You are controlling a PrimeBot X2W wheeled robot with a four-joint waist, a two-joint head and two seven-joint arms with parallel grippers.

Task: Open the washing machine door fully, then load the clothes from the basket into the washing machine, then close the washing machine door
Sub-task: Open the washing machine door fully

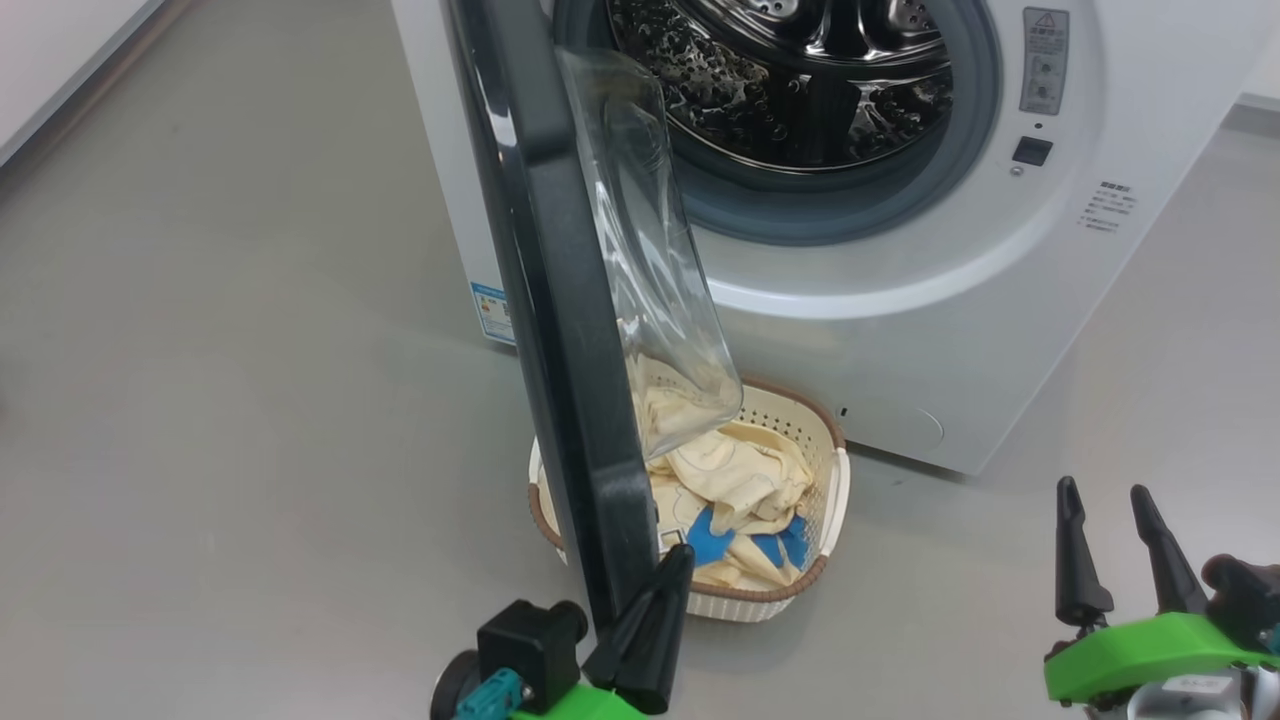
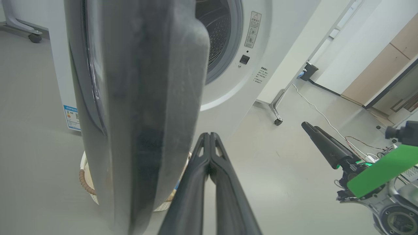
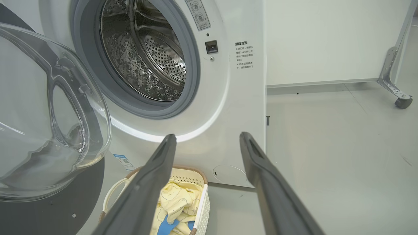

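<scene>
1. 1 washing machine door (image 1: pixel 560 300) stands swung open and edge-on; it runs from the top centre-left of the head view down to the lower middle; its clear glass dome bulges to the right of the black rim.
2. The left gripper (image 1: pixel 680 562) is at the lower middle of the head view; its 2 fingers are pressed together with nothing between them; the tips sit just beside the door's lower edge, and I cannot tell whether they touch it.
3. The basket (image 1: pixel 815 425) sits on the grey floor (image 1: pixel 250 400) just in front of the washing machine (image 1: pixel 900 330), partly hidden behind the door; the clothes (image 1: pixel 740 480) lie inside it.
4. The steel drum (image 1: pixel 800 80) shows through the open grey ring at the top; a blue sticker (image 1: pixel 492 312) is left of the door.
5. The right gripper (image 1: pixel 1104 495) is at the lower right, well apart from the basket; its 2 fingers are spread wide and hold nothing.
</scene>
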